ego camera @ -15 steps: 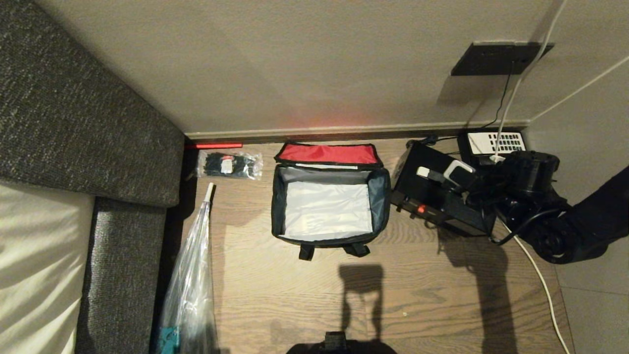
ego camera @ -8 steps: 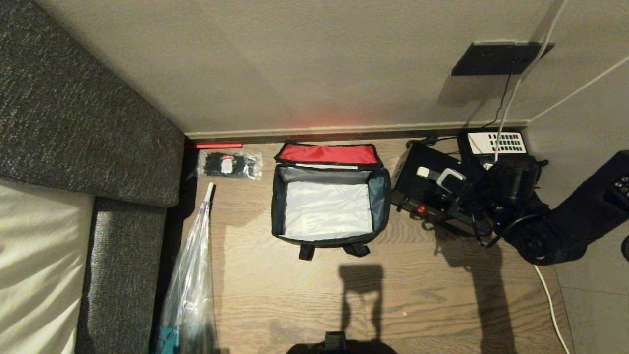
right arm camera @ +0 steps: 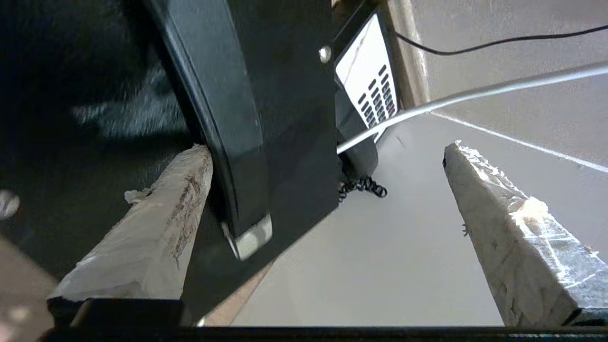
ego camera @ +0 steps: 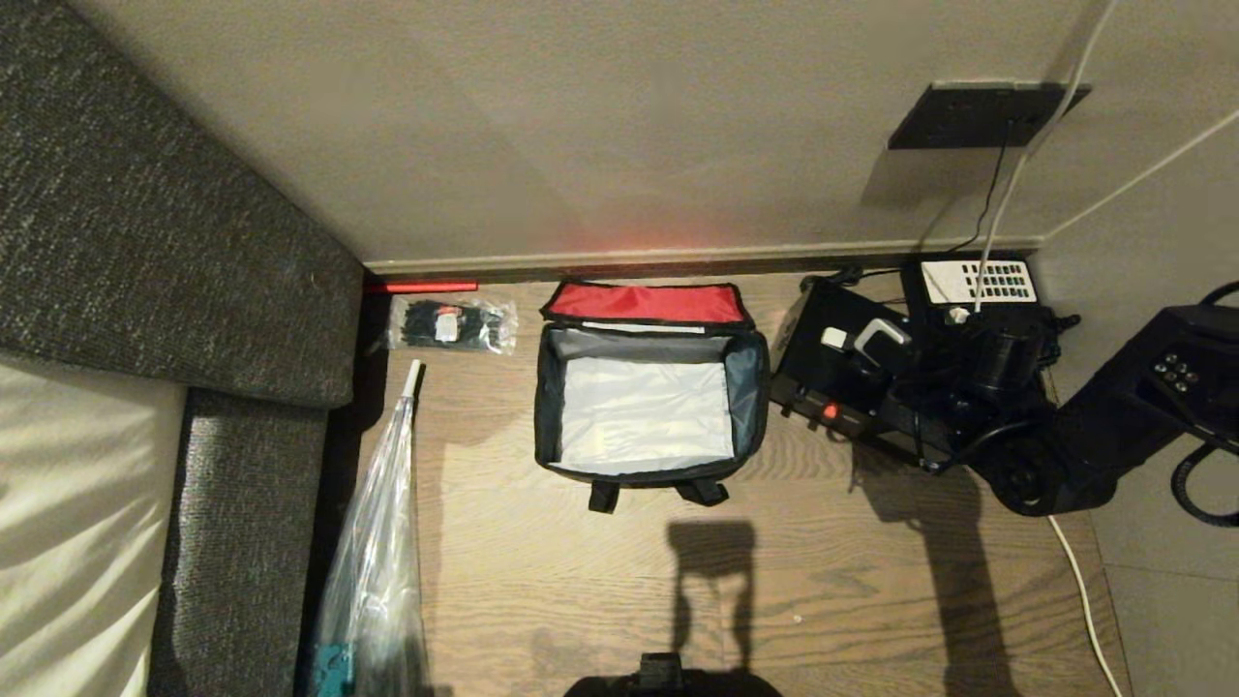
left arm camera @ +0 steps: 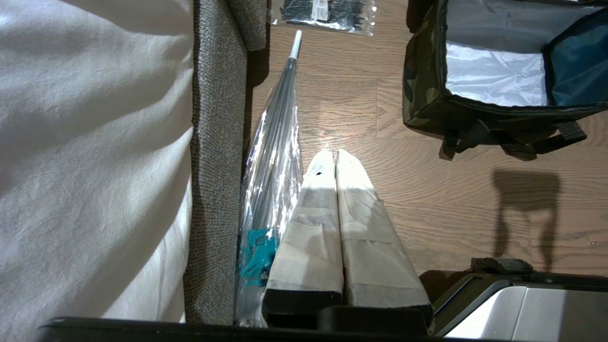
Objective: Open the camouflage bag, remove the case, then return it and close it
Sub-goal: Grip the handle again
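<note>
The right gripper (ego camera: 866, 341), jaws apart, straddles the case (ego camera: 852, 387); its long axis runs ten-to-four; the camouflage bag (ego camera: 647, 387) lies at nine o'clock of it.

Right claw (ego camera: 866, 344) sits over the case (ego camera: 832, 368) in the head view, its arm covering the case's far right end and part of the telephone (ego camera: 973, 283); whether a finger (right arm camera: 142, 237) touches the case in the right wrist view can't be told, as the near side there is dark blur. The camouflage bag (left arm camera: 427, 90) is cut by the left wrist frame edge, and the umbrella (ego camera: 373, 571) runs off the head view's bottom. Packet of black ties (ego camera: 450, 324): label too small to read.
</note>
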